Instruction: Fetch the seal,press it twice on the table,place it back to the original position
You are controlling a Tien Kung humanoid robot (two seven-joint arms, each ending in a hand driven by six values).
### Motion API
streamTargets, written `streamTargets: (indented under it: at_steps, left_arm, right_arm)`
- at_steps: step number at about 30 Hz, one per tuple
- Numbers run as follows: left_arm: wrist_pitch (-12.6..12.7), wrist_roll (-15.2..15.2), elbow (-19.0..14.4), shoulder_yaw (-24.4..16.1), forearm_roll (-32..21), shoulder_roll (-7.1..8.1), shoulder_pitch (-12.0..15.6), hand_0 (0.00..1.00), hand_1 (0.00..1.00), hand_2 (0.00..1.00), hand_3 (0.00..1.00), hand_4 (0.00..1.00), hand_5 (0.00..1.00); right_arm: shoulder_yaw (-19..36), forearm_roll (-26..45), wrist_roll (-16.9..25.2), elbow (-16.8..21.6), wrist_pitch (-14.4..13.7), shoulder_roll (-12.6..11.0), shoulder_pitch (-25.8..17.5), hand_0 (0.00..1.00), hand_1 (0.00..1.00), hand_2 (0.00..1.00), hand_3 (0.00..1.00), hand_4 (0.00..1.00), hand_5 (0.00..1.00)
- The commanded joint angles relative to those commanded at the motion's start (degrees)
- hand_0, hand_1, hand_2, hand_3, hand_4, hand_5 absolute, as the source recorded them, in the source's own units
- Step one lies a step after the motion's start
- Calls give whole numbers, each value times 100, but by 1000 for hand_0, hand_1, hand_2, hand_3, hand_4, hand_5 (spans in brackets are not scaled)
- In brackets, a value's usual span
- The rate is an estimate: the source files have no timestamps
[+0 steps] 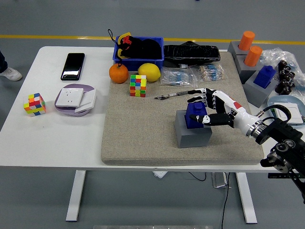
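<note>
Reaching in from the mat's right edge, the right hand (206, 106) has its fingers spread around the blue stamp (195, 114), which sits in its grey holder (192, 130). A loose, off-centre pinch could drag the holder or let the stamp slip.

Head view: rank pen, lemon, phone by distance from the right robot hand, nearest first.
From the right robot hand:
1. Pen, just left of the fingers, on the mat.
2. Lemon, farther back-left, at the mat's far edge.
3. Phone, far left, on bare table.
</note>
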Motion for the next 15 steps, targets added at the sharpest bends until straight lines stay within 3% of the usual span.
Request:
streamTargets:
  at_steps: [15]
  left_arm:
    - [1,-2,3,-9,-8,-16,2,793,747,737,774,794,473]
  right_arm:
    - [-58,5,8,59,-35,-29,-82,678,661,684,764,873,2]
